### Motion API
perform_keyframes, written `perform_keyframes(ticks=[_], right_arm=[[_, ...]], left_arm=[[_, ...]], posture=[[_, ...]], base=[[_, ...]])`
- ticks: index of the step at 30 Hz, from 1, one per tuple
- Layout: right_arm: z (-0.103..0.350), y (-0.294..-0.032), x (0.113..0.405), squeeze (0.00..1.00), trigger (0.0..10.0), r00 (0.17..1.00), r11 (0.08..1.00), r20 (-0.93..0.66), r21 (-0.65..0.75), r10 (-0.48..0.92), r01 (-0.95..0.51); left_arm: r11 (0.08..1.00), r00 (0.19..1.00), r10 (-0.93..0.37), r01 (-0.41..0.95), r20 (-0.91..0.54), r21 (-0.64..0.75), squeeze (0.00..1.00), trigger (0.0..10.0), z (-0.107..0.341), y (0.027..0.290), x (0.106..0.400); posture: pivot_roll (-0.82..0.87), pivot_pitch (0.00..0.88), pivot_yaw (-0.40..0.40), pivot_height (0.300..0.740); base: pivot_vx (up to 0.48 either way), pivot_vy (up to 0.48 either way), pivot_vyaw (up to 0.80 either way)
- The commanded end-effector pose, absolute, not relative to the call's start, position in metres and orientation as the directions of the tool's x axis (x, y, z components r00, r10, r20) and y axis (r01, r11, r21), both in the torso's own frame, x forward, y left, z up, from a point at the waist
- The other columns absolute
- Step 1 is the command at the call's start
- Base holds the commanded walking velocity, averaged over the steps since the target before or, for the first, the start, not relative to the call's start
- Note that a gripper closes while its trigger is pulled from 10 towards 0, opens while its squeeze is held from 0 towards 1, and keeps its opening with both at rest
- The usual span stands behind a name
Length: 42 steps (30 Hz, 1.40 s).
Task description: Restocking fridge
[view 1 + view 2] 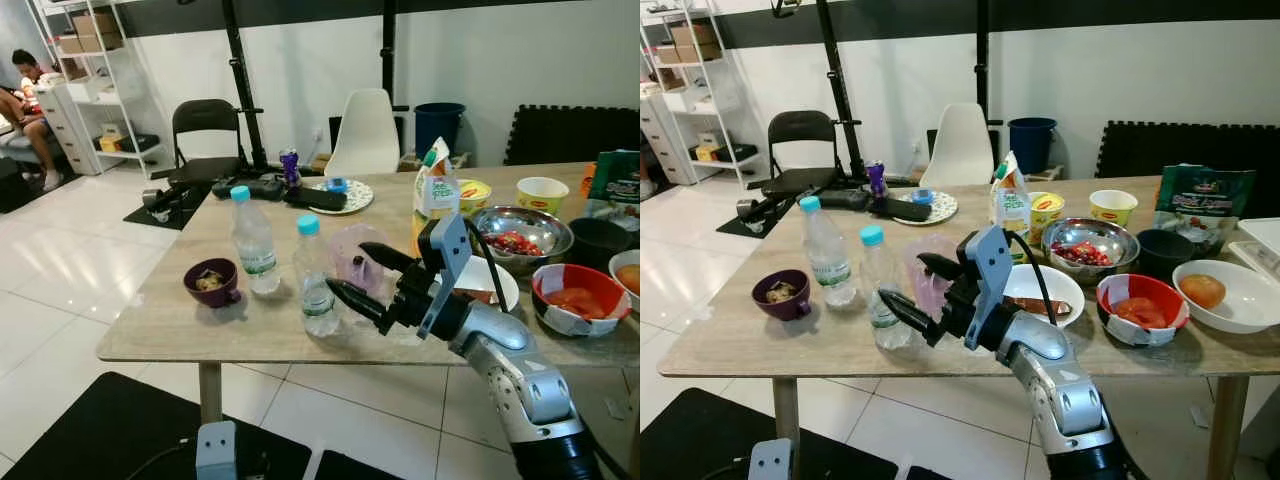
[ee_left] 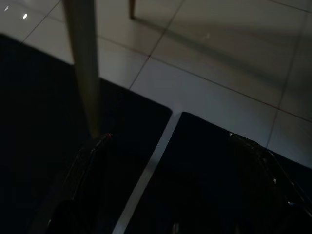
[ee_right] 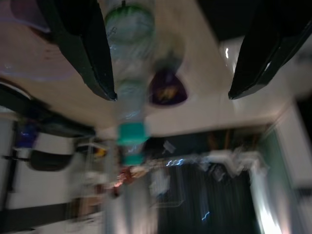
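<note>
Beside the spread-fingered right gripper (image 1: 344, 270), an upright water bottle (image 1: 314, 279), cap uppermost.

Readable print on the table

I can make out the red-and-yellow Maggi logo on the two yellow cups, the near cup (image 1: 1045, 212) and the far cup (image 1: 1113, 206). The dark green bag (image 1: 1203, 200) carries white lettering I can't make out, and the bottle labels and the carton's (image 1: 1011, 205) print are too small for me to read.
</note>
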State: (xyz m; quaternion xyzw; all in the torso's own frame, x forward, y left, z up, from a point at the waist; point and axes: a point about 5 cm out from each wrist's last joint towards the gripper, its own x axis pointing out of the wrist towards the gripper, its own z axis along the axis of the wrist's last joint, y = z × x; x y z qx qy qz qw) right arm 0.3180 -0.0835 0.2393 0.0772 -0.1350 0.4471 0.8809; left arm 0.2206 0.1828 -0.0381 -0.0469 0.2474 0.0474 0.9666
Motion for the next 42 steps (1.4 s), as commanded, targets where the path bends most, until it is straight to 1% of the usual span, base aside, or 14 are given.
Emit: perform_keyframes(ticks=[1,3,4,7,8,9,10,12,16,17,25,27,31,42], right_arm=[[0.266,-0.081,0.316,1.00,10.0,0.523,0.561,0.405,0.031,0.750,-0.828],[0.274,-0.077,0.315,1.00,10.0,0.508,0.549,0.424,0.030,0.750,-0.835],[0.281,-0.072,0.316,1.00,10.0,0.494,0.548,0.436,0.004,0.752,-0.837],[0.295,-0.060,0.326,1.00,10.0,0.522,0.609,0.453,-0.063,0.723,-0.790],[0.296,-0.059,0.331,0.73,10.0,0.542,0.638,0.450,-0.083,0.709,-0.765],[0.296,-0.059,0.331,0.73,10.0,0.542,0.638,0.450,-0.083,0.709,-0.765],[0.297,-0.059,0.333,0.00,10.0,0.557,0.658,0.450,-0.096,0.698,-0.747],[0.291,-0.054,0.345,0.00,10.0,0.594,0.681,0.393,-0.129,0.702,-0.720],[0.288,-0.048,0.351,0.00,10.0,0.612,0.683,0.350,-0.128,0.709,-0.719],[0.283,-0.040,0.360,0.00,10.0,0.628,0.678,0.278,-0.139,0.726,-0.722],[0.278,-0.026,0.379,0.00,10.0,0.668,0.700,0.212,-0.181,0.714,-0.691],[0.279,-0.023,0.380,0.00,10.0,0.665,0.696,0.205,-0.186,0.718,-0.694],[0.279,-0.011,0.379,0.00,10.0,0.607,0.634,0.186,-0.159,0.772,-0.757],[0.272,0.001,0.379,0.00,10.0,0.559,0.579,0.157,-0.143,0.814,-0.803]], left_arm=[[0.991,0.878,0.063,-0.111,-0.474,-0.074,0.00,10.0,-0.038,0.179,0.219],[0.990,0.876,0.072,-0.123,-0.477,-0.076,0.00,10.0,-0.038,0.180,0.219],[0.989,0.873,0.078,-0.131,-0.481,-0.076,0.00,10.0,-0.038,0.181,0.218],[0.989,0.872,0.080,-0.131,-0.483,-0.074,0.00,10.0,-0.038,0.181,0.217],[0.989,0.872,0.080,-0.132,-0.482,-0.074,0.00,10.0,-0.038,0.181,0.218],[0.989,0.872,0.080,-0.132,-0.482,-0.074,0.00,10.0,-0.038,0.181,0.218],[0.988,0.873,0.080,-0.132,-0.481,-0.075,0.00,10.0,-0.038,0.181,0.218],[0.989,0.874,0.081,-0.131,-0.479,-0.072,0.00,10.0,-0.036,0.183,0.220],[0.989,0.875,0.081,-0.129,-0.478,-0.069,0.00,10.0,-0.035,0.185,0.221],[0.990,0.874,0.079,-0.127,-0.479,-0.069,0.00,10.0,-0.034,0.185,0.223],[0.990,0.870,0.070,-0.121,-0.487,-0.073,0.00,10.0,-0.034,0.183,0.222],[0.990,0.869,0.072,-0.124,-0.489,-0.074,0.00,10.0,-0.034,0.183,0.221],[0.987,0.867,0.081,-0.138,-0.492,-0.080,0.00,10.0,-0.035,0.183,0.217],[0.987,0.854,0.084,-0.141,-0.513,-0.073,0.00,10.0,-0.037,0.185,0.213]], posture=[[0.04,0.094,0.045,0.740],[0.04,0.094,0.045,0.740],[0.04,0.093,0.046,0.740],[0.04,0.094,0.045,0.740],[0.04,0.097,0.047,0.740],[0.04,0.097,0.047,0.740],[0.04,0.097,0.047,0.740],[0.04,0.102,0.049,0.740],[0.03,0.110,0.050,0.740],[0.04,0.121,0.047,0.740],[0.05,0.139,0.041,0.740],[0.06,0.144,0.033,0.740],[0.07,0.153,0.025,0.740],[0.07,0.156,0.027,0.740]], base=[[0.000,0.000,0.00],[0.000,0.000,0.00],[0.000,0.000,0.00],[0.000,0.000,0.00],[0.000,0.000,0.00],[0.000,0.000,0.00],[0.000,0.000,0.00],[0.000,0.000,0.00],[0.000,0.000,0.00],[0.000,0.000,0.00],[0.000,0.000,0.00],[0.000,0.000,0.00],[0.000,0.000,0.00],[0.000,0.000,0.00]])
